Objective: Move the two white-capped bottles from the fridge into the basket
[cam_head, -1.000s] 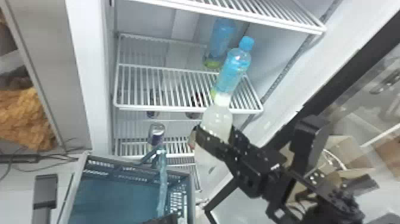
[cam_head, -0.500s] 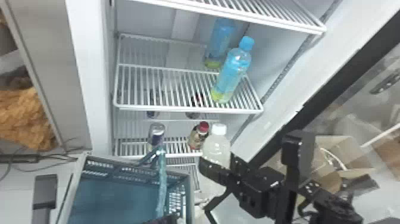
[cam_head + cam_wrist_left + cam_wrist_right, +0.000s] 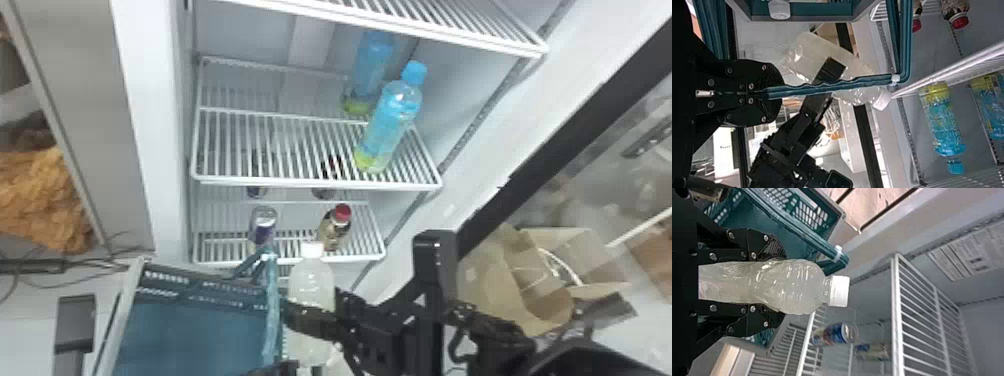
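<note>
Bottle (image 3: 311, 285) stands nearly upright in the right gripper (image 3: 312, 321) in the head view, its white cap up, just right of the raised handle (image 3: 271, 310) of the basket (image 3: 165, 282), which sits near left, before the fridge (image 3: 147, 100). The left gripper (image 3: 275, 371) is at the bottom edge, by the handle. On the fridge's middle shelf, at the right, stands a blue-capped bottle (image 3: 387, 125); on the shelf below are a can (image 3: 263, 225) at left and a red-capped bottle (image 3: 335, 227) at right. A cardboard box (image 3: 525, 295) lies far right. In the left wrist view, the left gripper's fingers pinch the handle, and another white cap (image 3: 779, 9) shows at the basket. In the right wrist view, the right gripper's two fingers clasp the bottle's body, its cap beyond the fingertips, beside the basket.
</note>
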